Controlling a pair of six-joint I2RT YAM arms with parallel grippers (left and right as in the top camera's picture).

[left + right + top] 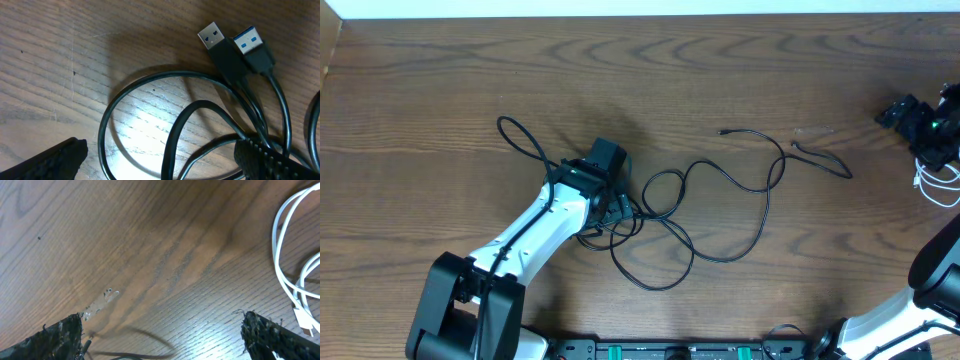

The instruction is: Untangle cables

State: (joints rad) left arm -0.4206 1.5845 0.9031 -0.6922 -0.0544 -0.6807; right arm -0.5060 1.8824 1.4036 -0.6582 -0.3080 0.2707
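Long black cables lie tangled mid-table, with one loop reaching left. My left gripper hangs over the knot, open. In the left wrist view its fingers straddle crossing black cable loops, and two USB plugs lie side by side just beyond. An end of the long black cables lies to the right. My right gripper is at the far right edge, open over bare wood, with the white cable beside its right finger and a black cable end low between the fingers.
The wooden table ends at a pale strip along the back. The arm bases and a black rail line the front edge. A small shiny smear marks the wood near my right gripper.
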